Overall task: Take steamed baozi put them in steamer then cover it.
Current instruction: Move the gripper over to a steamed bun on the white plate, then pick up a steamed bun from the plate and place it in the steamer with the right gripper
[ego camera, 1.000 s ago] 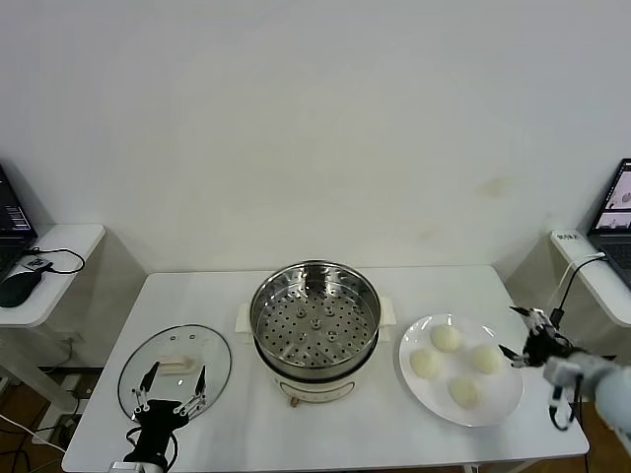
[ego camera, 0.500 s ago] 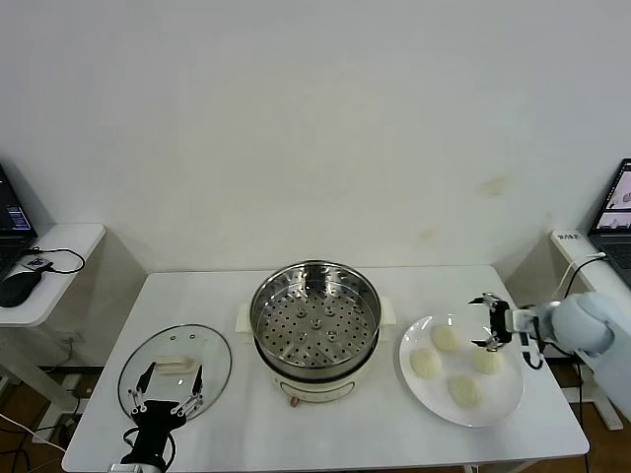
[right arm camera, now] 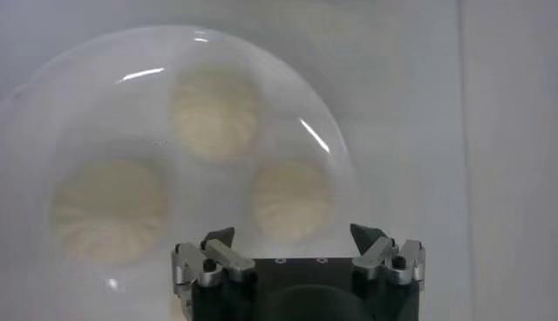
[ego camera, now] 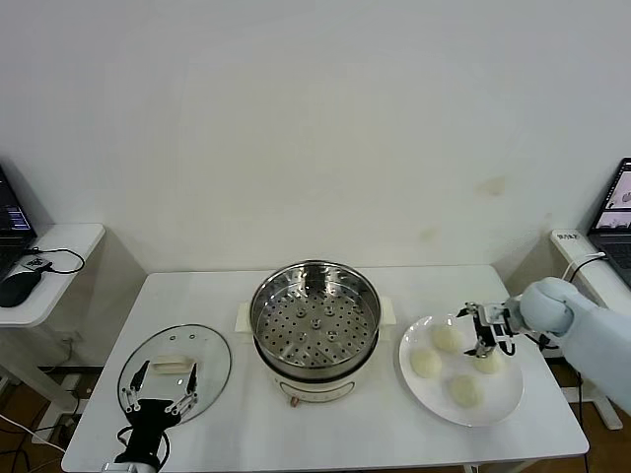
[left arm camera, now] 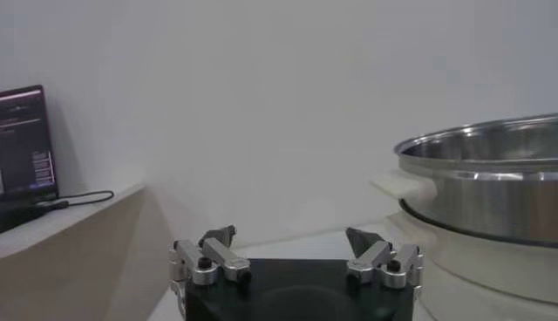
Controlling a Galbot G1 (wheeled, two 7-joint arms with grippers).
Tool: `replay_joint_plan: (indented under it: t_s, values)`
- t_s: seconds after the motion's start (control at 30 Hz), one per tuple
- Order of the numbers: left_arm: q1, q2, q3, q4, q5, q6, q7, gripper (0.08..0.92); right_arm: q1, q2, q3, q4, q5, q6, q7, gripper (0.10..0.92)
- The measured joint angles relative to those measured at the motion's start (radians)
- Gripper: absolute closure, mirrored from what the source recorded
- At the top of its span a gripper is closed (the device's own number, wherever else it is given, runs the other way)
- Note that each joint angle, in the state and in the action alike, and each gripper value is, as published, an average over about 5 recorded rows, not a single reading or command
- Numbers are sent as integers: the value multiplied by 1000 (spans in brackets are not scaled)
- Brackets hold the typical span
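Observation:
Four cream-white baozi lie on a white plate (ego camera: 503, 402): one at the back (ego camera: 446, 337), one on the left (ego camera: 426, 364), one on the right (ego camera: 488, 363), one in front (ego camera: 463, 391). My right gripper (ego camera: 478, 329) hovers open just above the plate, between the back and right baozi. Its wrist view shows three baozi (right arm camera: 292, 199) (right arm camera: 214, 113) (right arm camera: 109, 209), the nearest just ahead of the open gripper (right arm camera: 294, 240). The steel steamer (ego camera: 315, 320) stands uncovered at the table's centre with nothing on its tray. The glass cover (ego camera: 202, 347) lies flat at the left. My left gripper (ego camera: 158, 389) is open over its near edge.
The plate's rim (right arm camera: 318, 144) curves round the baozi. The steamer's wall (left arm camera: 488, 187) fills the right of the left wrist view, beyond the left gripper (left arm camera: 292, 244). Side tables with laptops stand at far left (ego camera: 39, 261) and far right (ego camera: 616, 212).
My right gripper has moved left from the table's right edge to over the plate, close above the baozi. The left gripper has barely moved.

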Motion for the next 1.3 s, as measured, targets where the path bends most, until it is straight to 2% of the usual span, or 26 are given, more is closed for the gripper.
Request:
replay_joint_plan:
  t_s: [0.5, 0.73, 1.0, 1.3]
  values:
    - [-1, -5, -23, -4, -4, -10, -1, 177, 49, 89, -84, -90, -18, -14, 1, 211]
    - [0, -8, -27, 0, -5, -13, -2, 177, 61, 113, -97, -117, -32, -21, -4, 275]
    - [1, -13, -28, 1, -6, -18, -3, 177, 76, 118, -114, -125, -39, -18, -15, 391]
    - [4, -7, -32, 1, -21, -17, -2, 177, 146, 74, -163, -78, 1, -11, -37, 406]
